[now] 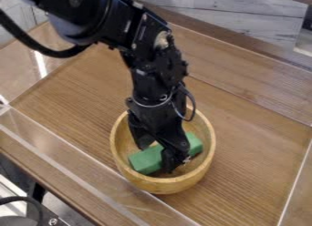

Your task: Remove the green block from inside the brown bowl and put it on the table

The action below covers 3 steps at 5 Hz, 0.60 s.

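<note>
Jaws: my gripper (pixel 163 149) spread wide, straddling the green block (pixel 151 157).
Risk: fingers catching the brown bowl (pixel 202 166), tipping it.

End effector down inside the brown bowl over the green block

The black end effector (pixel 162 148) points straight down into the brown bowl (pixel 137 177), jaws spread wide astride the green block (pixel 151 158) lying on the bowl's floor; the bowl sits on the wood-grain tabletop (pixel 244 111).

Green block (pixel 149 158); tan bowl (pixel 195 178); black claw (pixel 162 149).
</note>
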Available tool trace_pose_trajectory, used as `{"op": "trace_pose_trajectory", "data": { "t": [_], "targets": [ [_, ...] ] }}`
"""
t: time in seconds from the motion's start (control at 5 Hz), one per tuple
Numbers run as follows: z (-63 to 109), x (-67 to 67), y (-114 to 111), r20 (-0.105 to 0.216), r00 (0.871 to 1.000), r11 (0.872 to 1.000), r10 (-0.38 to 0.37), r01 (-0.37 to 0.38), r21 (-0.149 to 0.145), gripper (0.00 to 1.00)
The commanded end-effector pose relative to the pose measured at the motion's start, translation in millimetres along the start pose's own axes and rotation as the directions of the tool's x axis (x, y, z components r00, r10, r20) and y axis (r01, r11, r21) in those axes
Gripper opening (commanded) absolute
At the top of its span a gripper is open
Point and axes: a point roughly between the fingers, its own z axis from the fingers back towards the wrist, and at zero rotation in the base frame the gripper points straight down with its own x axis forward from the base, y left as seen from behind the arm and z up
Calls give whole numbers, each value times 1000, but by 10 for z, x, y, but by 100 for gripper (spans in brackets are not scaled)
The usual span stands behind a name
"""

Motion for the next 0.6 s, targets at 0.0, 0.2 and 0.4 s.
{"op": "trace_pose_trajectory", "data": {
  "t": [0.0,0.2,0.4],
  "targets": [
    [33,69,-2,28,1000,1000,-10,10,7,100],
    [28,81,-3,31,999,1000,-13,13,8,100],
    [18,91,-4,33,999,1000,-16,16,10,100]
  ]
}}
